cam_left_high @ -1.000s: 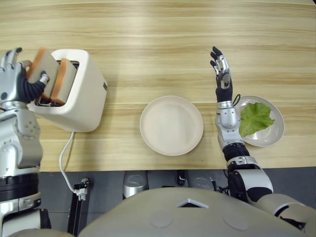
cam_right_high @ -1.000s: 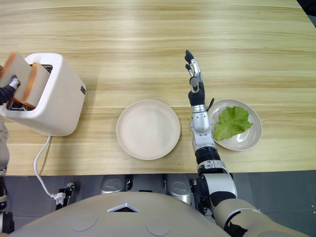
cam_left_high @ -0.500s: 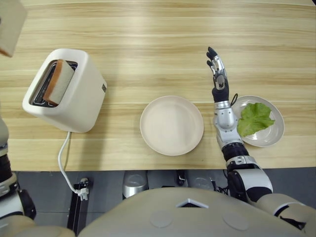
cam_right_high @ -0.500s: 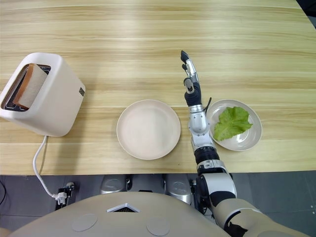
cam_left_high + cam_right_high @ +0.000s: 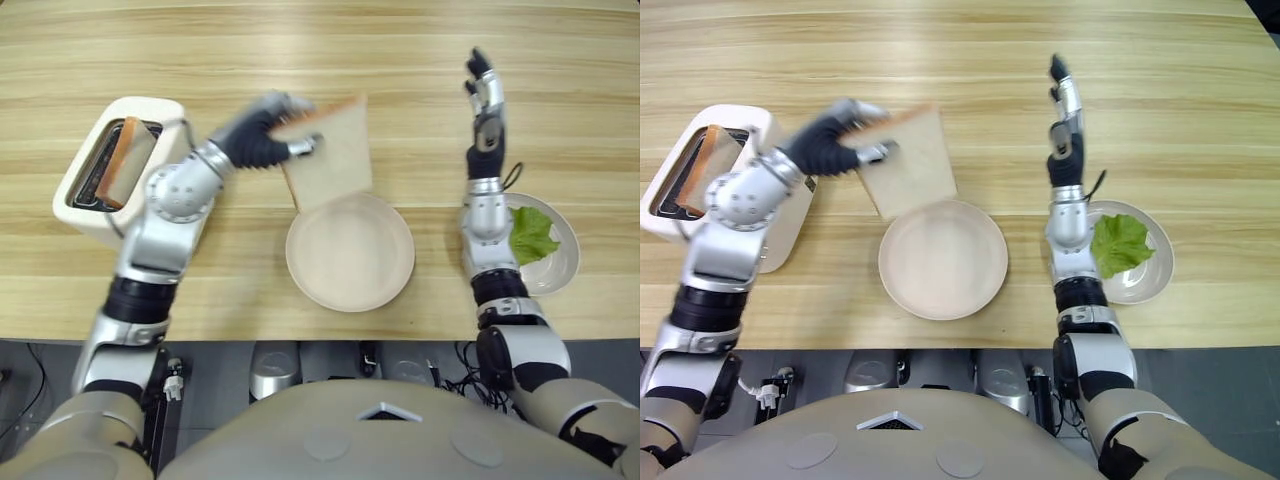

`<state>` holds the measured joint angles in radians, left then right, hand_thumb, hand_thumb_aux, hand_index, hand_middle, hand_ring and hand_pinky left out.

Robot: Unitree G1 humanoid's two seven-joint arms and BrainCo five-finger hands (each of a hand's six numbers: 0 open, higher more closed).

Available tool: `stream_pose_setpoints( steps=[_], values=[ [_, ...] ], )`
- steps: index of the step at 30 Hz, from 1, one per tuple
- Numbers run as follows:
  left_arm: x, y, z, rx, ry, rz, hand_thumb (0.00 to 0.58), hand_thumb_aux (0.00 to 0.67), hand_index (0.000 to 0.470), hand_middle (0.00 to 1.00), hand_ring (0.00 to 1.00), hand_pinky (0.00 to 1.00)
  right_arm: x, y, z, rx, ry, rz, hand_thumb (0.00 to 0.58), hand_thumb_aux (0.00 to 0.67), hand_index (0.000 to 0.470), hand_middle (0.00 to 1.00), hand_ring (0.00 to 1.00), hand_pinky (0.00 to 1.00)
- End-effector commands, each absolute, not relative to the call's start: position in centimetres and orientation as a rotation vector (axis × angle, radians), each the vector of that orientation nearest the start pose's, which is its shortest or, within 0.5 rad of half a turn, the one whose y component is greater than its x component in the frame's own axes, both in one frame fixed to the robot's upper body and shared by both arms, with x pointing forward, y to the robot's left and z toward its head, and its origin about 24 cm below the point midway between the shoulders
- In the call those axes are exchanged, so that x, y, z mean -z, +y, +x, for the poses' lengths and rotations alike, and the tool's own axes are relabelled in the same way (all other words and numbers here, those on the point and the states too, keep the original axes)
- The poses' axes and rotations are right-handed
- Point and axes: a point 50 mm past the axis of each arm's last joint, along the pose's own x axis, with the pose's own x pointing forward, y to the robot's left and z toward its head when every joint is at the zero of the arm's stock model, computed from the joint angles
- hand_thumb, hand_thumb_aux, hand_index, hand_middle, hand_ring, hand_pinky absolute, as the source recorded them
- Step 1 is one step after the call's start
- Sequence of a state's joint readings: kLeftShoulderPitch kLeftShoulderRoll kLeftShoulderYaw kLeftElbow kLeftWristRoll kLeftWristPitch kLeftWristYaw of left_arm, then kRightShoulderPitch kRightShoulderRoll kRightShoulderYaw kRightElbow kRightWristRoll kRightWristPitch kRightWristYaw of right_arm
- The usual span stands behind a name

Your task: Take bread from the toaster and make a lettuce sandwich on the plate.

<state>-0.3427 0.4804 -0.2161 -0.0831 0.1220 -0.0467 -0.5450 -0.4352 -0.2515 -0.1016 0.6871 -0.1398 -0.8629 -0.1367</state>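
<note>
On a pale wooden table, the left hand holds 1 bread slice tilted over the far left rim of the plate

The planks run side to side; below the near edge lie grey floor and gear too dim to make out. The left forearm covers the right side of the toaster. The right forearm hides the left edge of the lettuce leaf and its dish. Count: 2 bread slices, the second slice standing in the toaster slot; 1 toaster; 1 leaf; 2 dishes, the plate bare. Left fingers grip the held slice's edge; the right hand is raised beside the dish, fingers straight and released, holding nothing
</note>
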Motion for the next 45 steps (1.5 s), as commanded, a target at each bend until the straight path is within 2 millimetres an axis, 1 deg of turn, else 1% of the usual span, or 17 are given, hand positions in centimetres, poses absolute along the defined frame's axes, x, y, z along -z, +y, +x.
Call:
stream_pose_setpoints(
  steps=[1, 5, 9, 11, 13, 17, 20, 21, 22, 23, 24, 26, 30, 38, 41, 45],
  values=[
    [-10.4, 11.8, 29.0, 0.95, -0.113, 0.596, 0.58, 0.67, 0.46, 1.0, 1.0, 1.0, -11.0, -22.8, 30.8, 0.16, -0.653, -0.341, 0.0, 0.0, 0.0, 0.0, 0.0, 0.0],
    [-7.7, 10.9, 28.8, 1.049, -0.006, 0.578, 0.58, 0.67, 0.46, 1.0, 1.0, 1.0, -12.0, -25.1, 30.3, 0.203, -0.664, -0.399, 0.0, 0.0, 0.0, 0.0, 0.0, 0.0],
    [-5.7, 10.2, 28.8, 1.081, 0.064, 0.575, 0.58, 0.67, 0.46, 1.0, 1.0, 1.0, -12.3, -26.7, 29.7, 0.23, -0.648, -0.444, 0.0, 0.0, 0.0, 0.0, 0.0, 0.0],
    [-5.1, 10.0, 28.7, 1.078, 0.079, 0.58, 0.58, 0.67, 0.46, 1.0, 1.0, 1.0, -12.3, -27.3, 29.4, 0.231, -0.641, -0.461, 0.0, 0.0, 0.0, 0.0, 0.0, 0.0],
    [-4.4, 9.9, 28.2, 1.087, 0.081, 0.635, 0.58, 0.67, 0.46, 1.0, 1.0, 1.0, -12.2, -27.7, 29.0, 0.226, -0.628, -0.492, 0.0, 0.0, 0.0, 0.0, 0.0, 0.0],
    [-3.4, 9.8, 27.3, 1.086, 0.097, 0.685, 0.58, 0.67, 0.46, 1.0, 1.0, 1.0, -12.8, -28.8, 28.4, 0.239, -0.619, -0.531, 0.0, 0.0, 0.0, 0.0, 0.0, 0.0],
    [-3.0, 10.0, 27.1, 1.073, 0.093, 0.761, 0.58, 0.67, 0.46, 1.0, 1.0, 1.0, -13.1, -29.5, 28.0, 0.247, -0.617, -0.557, 0.0, 0.0, 0.0, 0.0, 0.0, 0.0],
    [-3.0, 10.0, 27.0, 1.083, 0.068, 0.83, 0.58, 0.67, 0.46, 1.0, 1.0, 1.0, -13.2, -29.8, 27.8, 0.252, -0.615, -0.563, 0.0, 0.0, 0.0, 0.0, 0.0, 0.0],
    [-2.9, 10.0, 26.9, 1.1, 0.057, 0.879, 0.494, 0.413, 0.283, 1.0, 1.0, 1.0, -13.4, -30.0, 27.7, 0.256, -0.614, -0.57, 0.0, 0.0, 0.0, 0.0, 0.0, 0.0],
    [-2.9, 10.0, 26.8, 1.115, 0.041, 0.931, 0.0, 0.0, 0.0, 0.0, 0.0, 0.0, -13.5, -30.2, 27.5, 0.261, -0.613, -0.578, 0.0, 0.0, 0.0, 0.0, 0.0, 0.0],
    [-3.0, 10.1, 26.9, 1.107, 0.015, 0.993, 0.0, 0.0, 0.0, 0.0, 0.0, 0.0, -13.6, -30.4, 27.4, 0.265, -0.613, -0.582, 0.0, 0.0, 0.0, 0.0, 0.0, 0.0],
    [-3.4, 10.2, 27.3, 1.087, -0.014, 1.051, 0.0, 0.0, 0.0, 0.0, 0.0, 0.0, -13.8, -30.6, 27.2, 0.268, -0.613, -0.589, 0.0, 0.0, 0.0, 0.0, 0.0, 0.0],
    [-4.3, 10.2, 28.4, 1.008, -0.065, 1.104, 0.0, 0.0, 0.0, 0.0, 0.0, 0.0, -14.0, -30.9, 26.9, 0.275, -0.612, -0.598, 0.0, 0.0, 0.0, 0.0, 0.0, 0.0],
    [-5.2, 10.4, 29.2, 0.909, -0.112, 1.077, 0.0, 0.0, 0.0, 0.0, 0.0, 0.0, -13.8, -30.4, 26.8, 0.258, -0.605, -0.596, 0.0, 0.0, 0.0, 0.0, 0.0, 0.0],
    [-5.8, 10.9, 29.2, 0.883, -0.117, 1.083, 0.0, 0.0, 0.0, 0.0, 0.0, 0.0, -14.0, -30.6, 26.3, 0.234, -0.615, -0.679, 0.0, 0.0, 0.0, 0.0, 0.0, 0.0],
    [-6.3, 11.5, 28.3, 0.883, -0.119, 1.085, 0.0, 0.0, 0.0, 0.0, 0.0, 0.0, -13.1, -32.6, 25.0, 0.244, -0.553, -0.863, 0.0, 0.0, 0.0, 0.0, 0.0, 0.0]
  ],
)
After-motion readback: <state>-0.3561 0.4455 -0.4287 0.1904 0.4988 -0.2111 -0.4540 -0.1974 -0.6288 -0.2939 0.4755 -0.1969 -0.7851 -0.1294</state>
